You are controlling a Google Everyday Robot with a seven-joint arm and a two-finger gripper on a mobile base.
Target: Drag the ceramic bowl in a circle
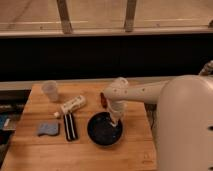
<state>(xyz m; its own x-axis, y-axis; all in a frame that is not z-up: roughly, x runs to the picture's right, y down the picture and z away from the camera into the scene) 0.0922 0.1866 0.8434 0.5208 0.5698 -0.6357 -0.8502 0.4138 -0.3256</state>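
The ceramic bowl (103,131), round, shallow and glossy black with pale specks, sits on the wooden table (80,155) right of centre. My white arm reaches in from the right. My gripper (114,120) points down at the bowl's far right rim, touching or just inside it.
A translucent whitish cup (50,90) stands at the back left. A white tube (72,105) lies left of the bowl. A black bar-shaped object (70,126) and a blue sponge (48,129) lie farther left. A dark reddish object (102,100) sits behind the gripper.
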